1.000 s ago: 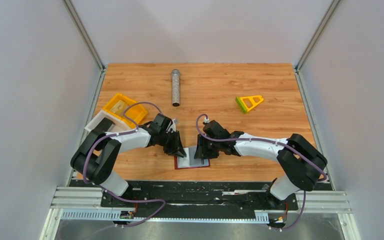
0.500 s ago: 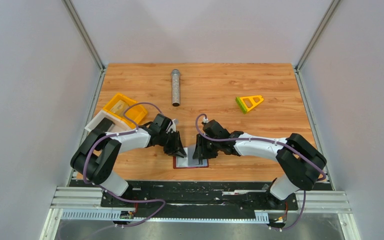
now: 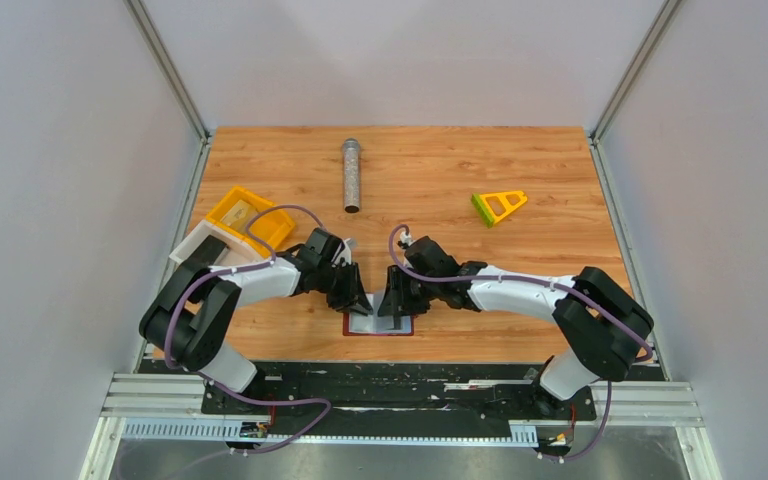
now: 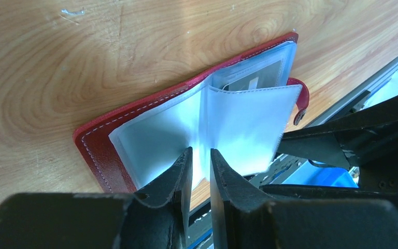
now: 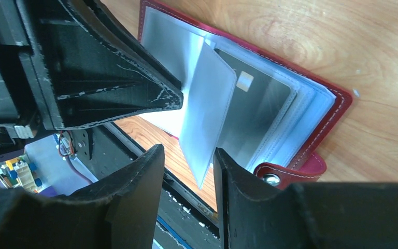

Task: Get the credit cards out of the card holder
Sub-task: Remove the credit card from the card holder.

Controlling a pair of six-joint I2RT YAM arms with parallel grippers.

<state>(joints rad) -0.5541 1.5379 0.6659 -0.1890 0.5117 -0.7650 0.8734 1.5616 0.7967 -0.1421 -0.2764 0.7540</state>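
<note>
One grey credit card (image 5: 254, 114) is sitting sleeved in the open red card holder (image 5: 337, 104) on the desk (image 5: 342, 31), just beyond the right end effector (image 5: 189, 153) — its fingers gaping around a floppy sleeve (image 5: 207, 98). The left end effector (image 4: 201, 153) is hovering nearly closed; whether it is gripping anything I cannot tell. The card is likely proving stiff and slick — pinch its edge.

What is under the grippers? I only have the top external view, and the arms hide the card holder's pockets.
Observer: The right wrist view shows a dark grey card tucked inside the open card holder.
Operator: Is the right gripper holding anything?
Observer: No, it is open, straddling the free edge of an upright clear sleeve.
Operator: And the left gripper?
Observer: Nearly shut at the sleeves' spine; whether it pinches one is unclear.
</note>
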